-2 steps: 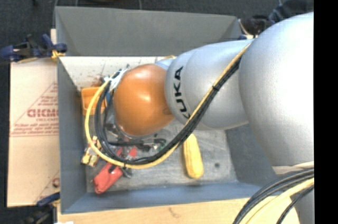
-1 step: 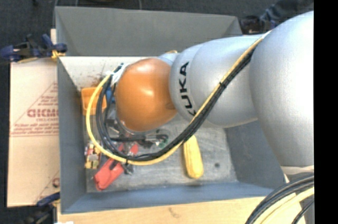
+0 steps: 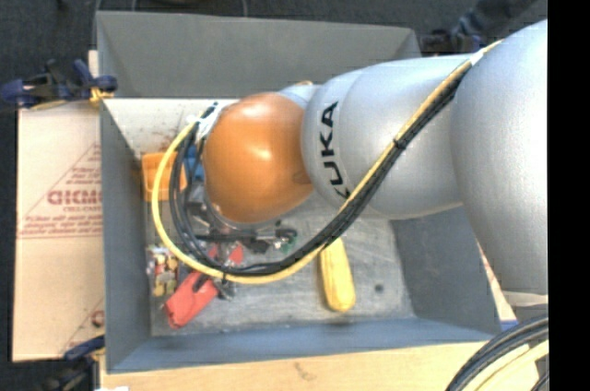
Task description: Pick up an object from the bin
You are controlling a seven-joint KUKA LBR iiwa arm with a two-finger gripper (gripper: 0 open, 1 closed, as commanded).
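Silver arm [image 3: 415,140] is reaching in from the right, looming over the grey bin [image 3: 277,57] and covering much of its floor. Its orange cover [image 3: 253,159], ringed by yellow and black cables [image 3: 267,274], is hanging over the left half of the floor; how the jaws beneath it are standing I cannot tell. Just right of the cables, a long yellow thing [image 3: 336,278] is lying near the front wall. A red thing [image 3: 191,300] is lying in the front left corner, just beside a small heap of coloured bits [image 3: 161,269]

Light falls from above, leaving a sheen on the orange cover [image 3: 251,154] and silver arm [image 3: 415,136]. Beneath them the bin [image 3: 433,278] lies in clear light.
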